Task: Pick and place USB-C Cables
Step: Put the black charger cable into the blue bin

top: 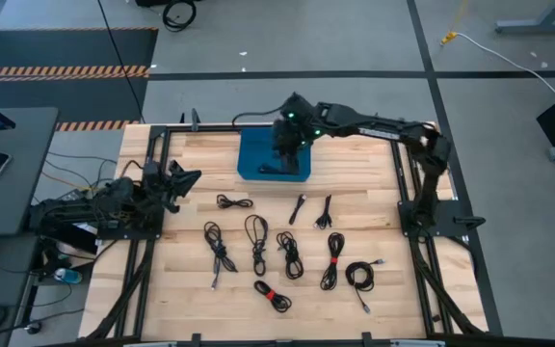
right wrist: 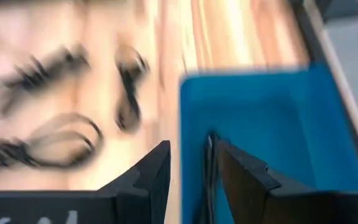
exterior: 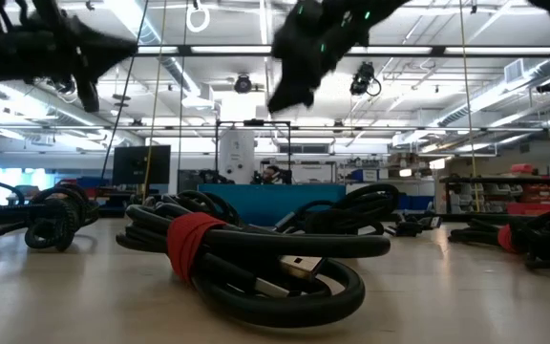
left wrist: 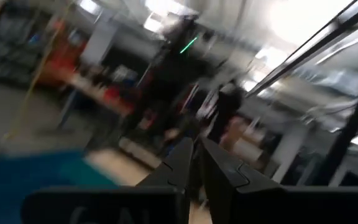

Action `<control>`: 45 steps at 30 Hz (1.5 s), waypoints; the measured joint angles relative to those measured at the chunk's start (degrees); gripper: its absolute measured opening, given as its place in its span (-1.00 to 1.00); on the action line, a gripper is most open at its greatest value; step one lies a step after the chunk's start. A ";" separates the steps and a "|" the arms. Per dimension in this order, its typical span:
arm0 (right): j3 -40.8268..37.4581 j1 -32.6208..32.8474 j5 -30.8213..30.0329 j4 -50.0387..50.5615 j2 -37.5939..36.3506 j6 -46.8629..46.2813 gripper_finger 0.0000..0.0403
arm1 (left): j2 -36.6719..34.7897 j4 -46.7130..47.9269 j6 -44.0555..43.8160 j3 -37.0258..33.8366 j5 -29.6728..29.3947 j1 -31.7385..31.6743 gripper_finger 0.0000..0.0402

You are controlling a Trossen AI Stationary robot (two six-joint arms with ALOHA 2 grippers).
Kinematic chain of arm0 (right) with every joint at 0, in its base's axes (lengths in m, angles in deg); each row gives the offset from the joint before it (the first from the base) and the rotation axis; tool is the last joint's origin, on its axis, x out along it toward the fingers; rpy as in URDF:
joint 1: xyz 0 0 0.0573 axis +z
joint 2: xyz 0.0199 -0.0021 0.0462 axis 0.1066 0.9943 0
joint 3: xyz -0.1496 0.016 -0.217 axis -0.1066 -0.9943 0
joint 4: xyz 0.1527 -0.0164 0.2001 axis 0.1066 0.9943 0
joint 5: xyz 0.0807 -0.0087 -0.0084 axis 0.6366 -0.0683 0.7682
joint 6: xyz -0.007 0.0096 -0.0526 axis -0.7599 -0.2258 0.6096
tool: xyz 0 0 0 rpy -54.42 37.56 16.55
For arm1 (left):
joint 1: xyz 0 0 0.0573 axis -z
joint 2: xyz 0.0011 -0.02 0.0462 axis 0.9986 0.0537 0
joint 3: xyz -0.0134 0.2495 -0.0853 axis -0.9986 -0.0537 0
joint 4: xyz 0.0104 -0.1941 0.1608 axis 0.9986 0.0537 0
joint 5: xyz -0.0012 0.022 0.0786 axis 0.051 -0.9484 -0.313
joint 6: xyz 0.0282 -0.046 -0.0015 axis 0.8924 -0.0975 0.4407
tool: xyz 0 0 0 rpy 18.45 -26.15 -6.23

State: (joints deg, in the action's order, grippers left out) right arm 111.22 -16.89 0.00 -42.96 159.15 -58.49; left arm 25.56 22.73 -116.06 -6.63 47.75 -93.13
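Right tool (top: 287,145) hangs over the blue bin (top: 254,159) at the far-centre of the tabletop (top: 393,299), fingers (right wrist: 148,174) parted, a thin black cable (right wrist: 211,168) lying below them on the bin floor. In the high view a dark strand (top: 279,170) lies in the bin under that tool. Left tool (top: 183,181) moves near the left edge of the tabletop, pointing inward toward the bin, fingers (left wrist: 182,165) nearly together with a narrow gap, nothing between them. The other USB-C cables (top: 258,241) lie spread over the middle of the tabletop on the near side of the bin: one small coil (top: 233,201) just off the bin's near-left corner, two short folded ones (top: 312,208) off its near-right corner, a row of longer bundles in front of those, one with red tie (top: 332,261) toward the right, a coil (top: 359,277) beside it, and a red-tied bundle (top: 273,295) closest to the near edge. Low view shows that red-tied bundle (exterior: 246,258) up close, flat on the wood.
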 joint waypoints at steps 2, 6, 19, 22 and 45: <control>0.00 0.82 0.07 -2.15 -3.58 -1.48 -0.30 | 0.02 5.60 -3.99 0.00 -1.04 0.00 -0.81; 0.02 1.89 0.02 -5.76 -10.51 -3.86 -0.31 | 0.57 12.71 -10.78 0.19 0.59 0.07 -0.81; 0.04 2.06 -3.38 -10.45 -24.63 -7.21 -0.31 | 21.95 33.27 9.35 30.22 6.24 0.08 -0.28; 0.04 2.06 -3.42 -10.33 -25.54 -7.21 -0.31 | 31.07 44.13 15.89 38.68 6.27 0.08 -0.17; 0.04 2.06 -2.38 -9.78 -26.00 -5.53 -0.31 | 76.72 69.83 27.37 56.18 5.81 -0.12 -0.12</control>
State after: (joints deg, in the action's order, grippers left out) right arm 111.27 -14.83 -2.38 -52.75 133.16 -64.02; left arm 102.29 92.56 -88.69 49.56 53.56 -93.25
